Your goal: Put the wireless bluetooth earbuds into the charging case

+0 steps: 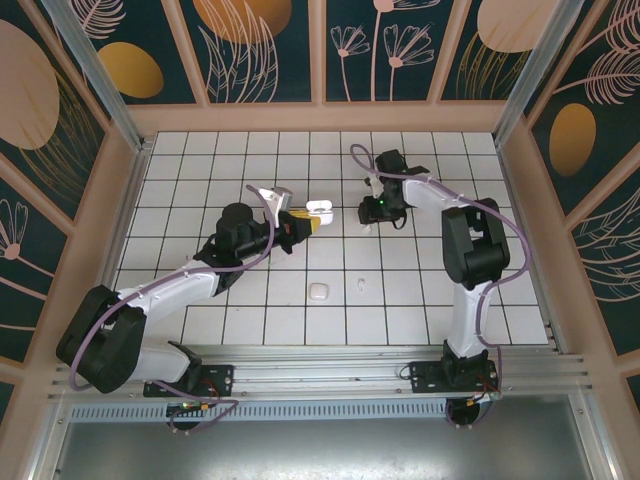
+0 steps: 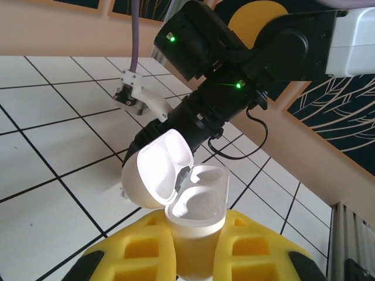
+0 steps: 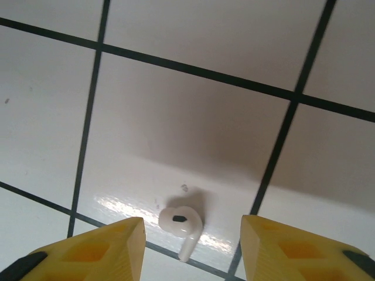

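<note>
Right wrist: plain white earbud [image 3: 182, 229]

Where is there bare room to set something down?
Bare: the far tile row along the back wall, and the near right corner past the right arm. Crowded mid-table: open case in left fingers, right fingers over an earbud, closed case, another earbud.

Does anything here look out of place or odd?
Nothing damaged, but pieces lie loose on the tiled table: an earbud on its side between the right tool's open fingers, and a small white piece near a second case. The open charging case in the left tool looks empty.
</note>
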You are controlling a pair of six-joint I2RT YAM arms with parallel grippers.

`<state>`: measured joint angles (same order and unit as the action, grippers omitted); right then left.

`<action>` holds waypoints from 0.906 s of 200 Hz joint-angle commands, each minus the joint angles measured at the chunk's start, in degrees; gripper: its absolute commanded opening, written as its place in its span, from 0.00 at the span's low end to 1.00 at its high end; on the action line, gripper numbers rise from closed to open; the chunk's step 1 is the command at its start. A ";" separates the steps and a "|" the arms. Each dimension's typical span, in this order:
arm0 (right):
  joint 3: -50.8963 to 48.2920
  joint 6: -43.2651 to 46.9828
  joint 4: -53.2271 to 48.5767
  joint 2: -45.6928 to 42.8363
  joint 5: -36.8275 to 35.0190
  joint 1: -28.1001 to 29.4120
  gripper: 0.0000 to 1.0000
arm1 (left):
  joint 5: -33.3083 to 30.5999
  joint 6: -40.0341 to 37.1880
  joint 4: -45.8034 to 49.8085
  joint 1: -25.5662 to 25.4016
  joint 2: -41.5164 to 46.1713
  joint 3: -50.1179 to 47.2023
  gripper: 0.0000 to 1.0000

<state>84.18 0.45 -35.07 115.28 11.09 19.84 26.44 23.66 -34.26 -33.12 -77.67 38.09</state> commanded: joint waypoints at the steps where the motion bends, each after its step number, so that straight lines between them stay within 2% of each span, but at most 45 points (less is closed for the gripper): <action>1: 1.07 2.16 -3.22 1.99 -2.02 1.21 0.47 | -1.19 -0.53 0.31 -0.16 0.96 0.23 0.00; 181: 4.81 2.19 -6.24 5.64 -3.36 2.95 0.42 | -1.02 -0.99 2.11 -0.19 1.17 0.10 0.00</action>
<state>87.50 2.48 -39.29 120.09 8.58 22.09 25.41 23.62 -32.23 -33.12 -77.67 38.09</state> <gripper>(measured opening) 0.425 0.113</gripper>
